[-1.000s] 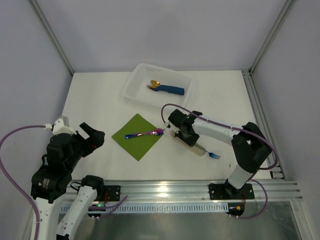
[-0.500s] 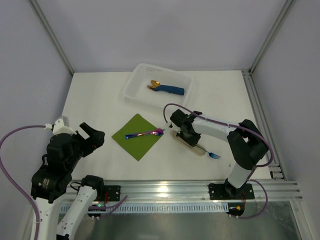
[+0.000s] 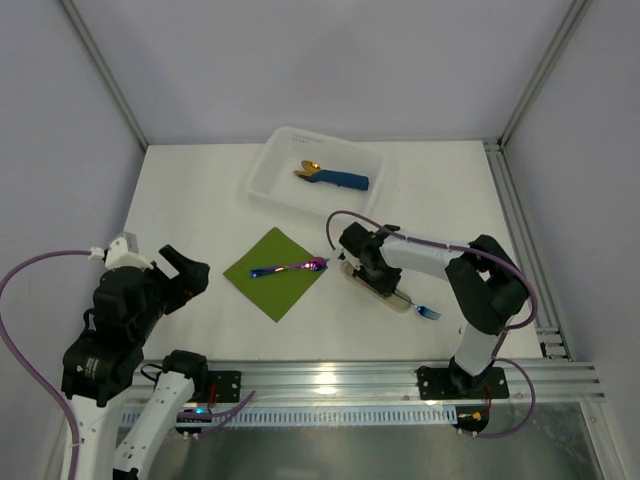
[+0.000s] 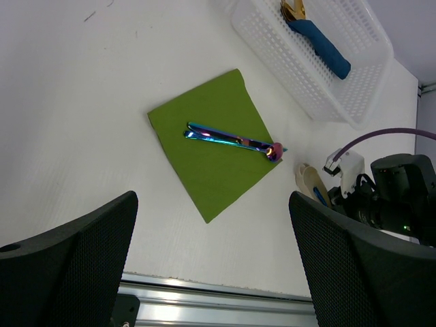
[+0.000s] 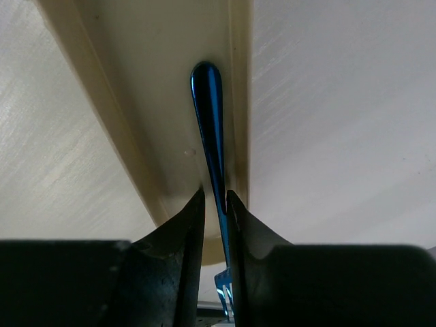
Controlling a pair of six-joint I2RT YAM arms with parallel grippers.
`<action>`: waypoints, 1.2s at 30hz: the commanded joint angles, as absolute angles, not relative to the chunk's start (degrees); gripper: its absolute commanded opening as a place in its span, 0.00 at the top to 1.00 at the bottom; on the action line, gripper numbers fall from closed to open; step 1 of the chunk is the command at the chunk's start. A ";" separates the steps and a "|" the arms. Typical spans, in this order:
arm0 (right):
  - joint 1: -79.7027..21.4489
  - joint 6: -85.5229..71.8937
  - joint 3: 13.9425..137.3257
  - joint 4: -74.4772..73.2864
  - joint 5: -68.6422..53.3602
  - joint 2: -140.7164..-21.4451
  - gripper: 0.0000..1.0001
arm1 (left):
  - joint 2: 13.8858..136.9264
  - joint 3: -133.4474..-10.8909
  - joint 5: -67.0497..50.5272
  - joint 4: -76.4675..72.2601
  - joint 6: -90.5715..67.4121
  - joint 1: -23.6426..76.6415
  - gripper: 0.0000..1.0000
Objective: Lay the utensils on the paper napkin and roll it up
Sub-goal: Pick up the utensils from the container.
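**Q:** Where do the task's things lie?

**A:** The olive paper napkin (image 3: 275,272) lies flat, turned like a diamond, near the middle of the table (image 3: 200,190). Two rainbow utensils (image 3: 290,267) lie side by side across it, and their pink ends reach just past its right corner. A third piece, a blue-sheened fork (image 5: 208,129), lies in the beige tray (image 5: 157,122) against one long wall. Its tines poke past the tray's near end.

**Q:** And your pincers?

**A:** My right pincer (image 5: 215,201) is slightly open around the fork's handle, low over the tray. My left pincer (image 3: 186,272) hangs spread wide and empty, off the napkin's left corner.

**Q:** How much open room is there?

**A:** Bare table lies between my left pincer and the napkin. A narrower strip separates the napkin from the white basket (image 4: 306,82), which holds a blue roll (image 4: 327,48) with gold cutlery. The tray sits just beside the napkin's right corner without touching it. A metal rail (image 3: 330,375) runs along the near edge.

**Q:** What differs from a second ago?

**A:** My right arm's elbow has folded in leftward. The right pincer, fork, napkin and left arm are about where they were.
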State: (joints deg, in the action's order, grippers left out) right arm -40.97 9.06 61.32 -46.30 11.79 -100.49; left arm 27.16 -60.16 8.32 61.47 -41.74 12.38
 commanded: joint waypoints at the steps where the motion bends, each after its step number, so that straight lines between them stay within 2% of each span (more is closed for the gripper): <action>1: -40.69 8.61 61.26 -45.44 11.25 -100.99 0.77 | 27.95 -62.05 8.09 61.08 -40.87 12.48 0.07; 7: -40.69 8.70 61.35 -45.61 10.72 -101.16 0.78 | 27.95 -61.96 7.91 61.00 -40.96 12.48 0.07; 16: -40.69 7.91 62.75 -46.84 12.65 -99.14 0.96 | 28.04 -62.05 7.65 60.73 -41.13 12.48 0.07; 21: -40.69 7.47 64.60 -48.86 15.37 -96.16 0.96 | 27.86 -61.87 7.82 60.82 -41.22 12.48 0.07; 28: -44.02 7.64 78.28 -55.98 18.90 -95.53 0.97 | 27.69 -61.35 7.91 60.47 -41.92 12.48 0.07; 31: -49.45 12.29 84.95 -56.34 19.24 -98.60 0.96 | 27.51 -61.43 8.61 60.82 -42.19 12.48 0.07; 36: -54.66 19.06 100.24 -57.83 17.50 -110.72 0.96 | 26.90 -64.06 11.34 62.40 -42.71 12.48 0.07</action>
State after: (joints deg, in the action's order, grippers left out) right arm -52.27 13.54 92.97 -56.23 17.98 -104.79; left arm 27.16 -61.01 9.45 61.80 -42.09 12.38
